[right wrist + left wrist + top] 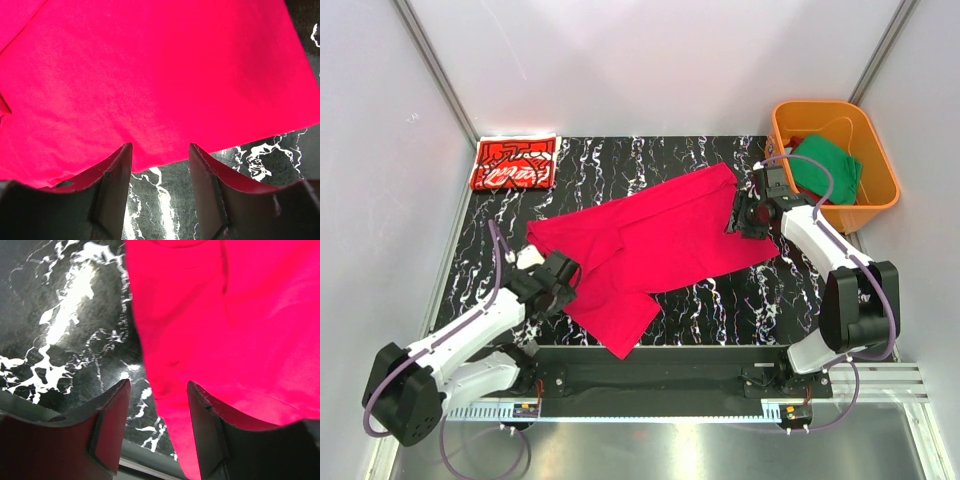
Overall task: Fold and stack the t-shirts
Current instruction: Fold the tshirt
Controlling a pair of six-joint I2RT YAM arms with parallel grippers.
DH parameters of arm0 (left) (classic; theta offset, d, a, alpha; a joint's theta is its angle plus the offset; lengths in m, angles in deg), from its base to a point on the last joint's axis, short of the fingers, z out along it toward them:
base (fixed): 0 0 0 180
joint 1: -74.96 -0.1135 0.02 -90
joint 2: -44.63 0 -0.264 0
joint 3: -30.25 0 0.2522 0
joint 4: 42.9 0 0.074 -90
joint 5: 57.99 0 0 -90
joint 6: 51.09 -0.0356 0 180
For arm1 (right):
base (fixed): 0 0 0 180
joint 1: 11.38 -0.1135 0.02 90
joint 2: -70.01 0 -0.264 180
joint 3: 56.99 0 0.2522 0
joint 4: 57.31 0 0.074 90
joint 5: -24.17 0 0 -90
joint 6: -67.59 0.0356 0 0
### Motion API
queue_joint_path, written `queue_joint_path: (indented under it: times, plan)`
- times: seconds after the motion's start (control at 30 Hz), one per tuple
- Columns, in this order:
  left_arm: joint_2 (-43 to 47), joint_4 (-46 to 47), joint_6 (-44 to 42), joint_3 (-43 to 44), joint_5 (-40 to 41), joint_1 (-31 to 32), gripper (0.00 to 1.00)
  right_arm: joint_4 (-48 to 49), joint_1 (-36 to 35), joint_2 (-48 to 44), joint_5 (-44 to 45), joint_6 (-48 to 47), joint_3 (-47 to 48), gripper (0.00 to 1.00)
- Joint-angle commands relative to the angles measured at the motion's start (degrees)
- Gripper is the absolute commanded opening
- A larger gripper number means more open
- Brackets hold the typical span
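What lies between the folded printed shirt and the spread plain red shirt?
Only bare marbled tabletop separates the printed shirt and the plain red shirt, shown in the top view.

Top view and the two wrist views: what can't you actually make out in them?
Top view: the green shirt lies bunched in the orange tub, so its shape is unclear and whatever lies under it is hidden.
Top view: the left arm and right arm cover both ends of the spread red shirt.
Wrist views: the picture edges cut that shirt off.
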Motion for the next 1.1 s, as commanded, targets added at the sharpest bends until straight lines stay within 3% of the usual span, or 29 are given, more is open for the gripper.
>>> queue_joint_path:
  times: [0.0,0.33,0.6,0.77,0.8,0.97,1.07]
  plan:
    - [-2.06,2.46,1.99,-1.49,-0.71,-0.95,0.54,1.55,0.15,-1.37,-1.18,-0.7,0.42,0.56]
    - [-6.63,10.8,-0.28,-6.33,-6.43,-8.41,0.52,2.78,0.07,-0.84,-4.7,0.09,0.77,0.53]
    - [-7.08,16.17,-5.2,-10.11,-12.85,-22.55,0.0,2.61,-0.2,-0.66,-5.49,0.62,-0.02,0.53]
    - [-5.76,12.75,-7.67,-6.96,-10.04,-25.12,0.01,1.82,-0.9,0.21,-4.88,0.97,-0.02,0.52]
    - [-5.41,12.22,-8.11,-6.69,-9.17,-25.12,0.06,1.47,-0.9,0.48,-4.53,0.97,0.15,0.53]
    - [1.25,8.88,-6.71,-8.17,-12.57,-24.34,0.6,-1.26,-0.9,2.14,-0.23,1.76,0.86,0.53]
    - [7.58,3.97,-3.55,-8.79,-12.86,-19.79,0.7,-1.44,-0.46,2.5,3.29,2.81,0.16,0.52]
